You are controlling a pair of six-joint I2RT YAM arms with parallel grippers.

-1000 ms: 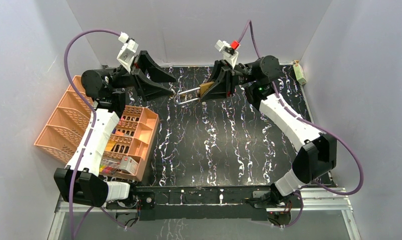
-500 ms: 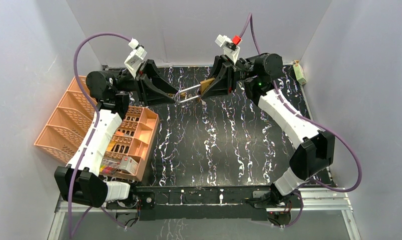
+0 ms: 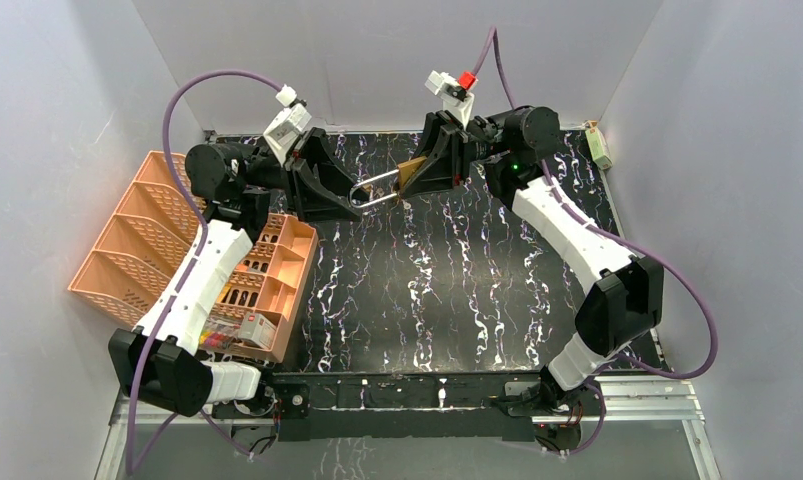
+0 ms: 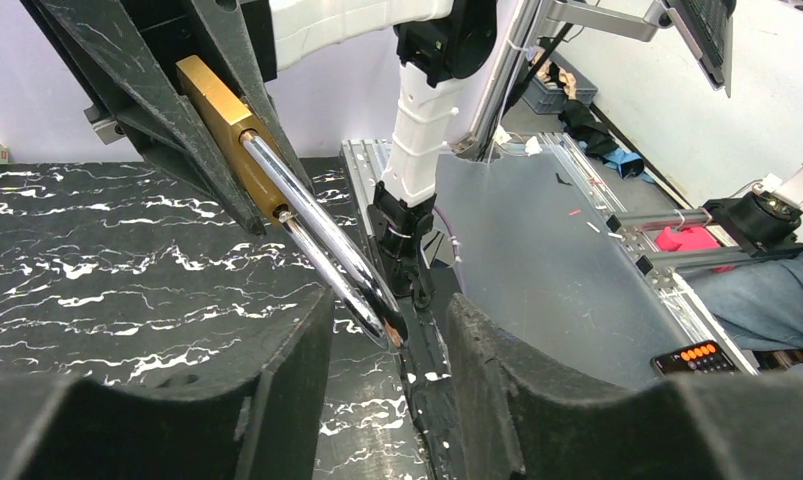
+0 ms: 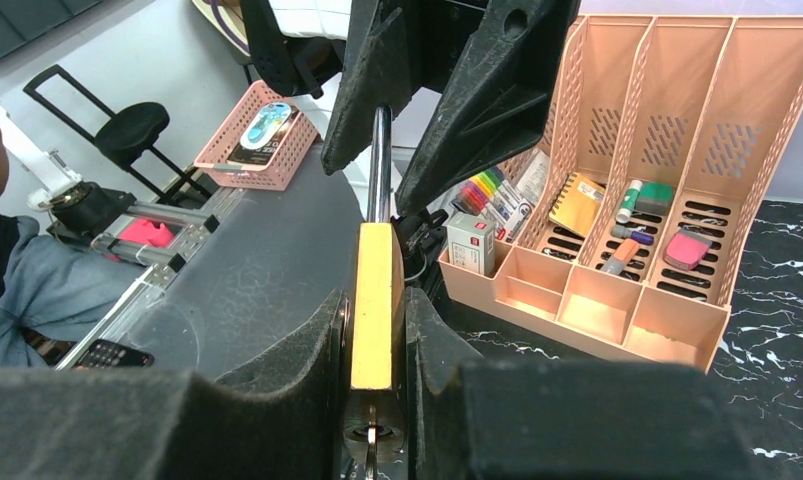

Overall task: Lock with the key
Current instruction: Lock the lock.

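A brass padlock (image 3: 412, 173) with a long chrome shackle (image 3: 375, 190) is held above the far middle of the table. My right gripper (image 3: 419, 172) is shut on the brass body (image 5: 375, 290). A key (image 5: 370, 445) sits in the keyhole at the body's near end. The shackle (image 5: 380, 160) points away to the left arm. My left gripper (image 3: 353, 204) is open, and the shackle's curved end (image 4: 362, 295) lies between its fingers (image 4: 277, 390) without touching them. The lock body also shows in the left wrist view (image 4: 215, 92).
An orange desk organizer (image 3: 167, 245) holding pens, a notebook and small boxes stands at the left of the black marbled table (image 3: 457, 290). A small pale box (image 3: 600, 146) lies at the far right corner. Grey walls enclose the table.
My left gripper has moved back toward me, and its open fingers straddle the shackle's end. The right gripper has kept the padlock almost still.
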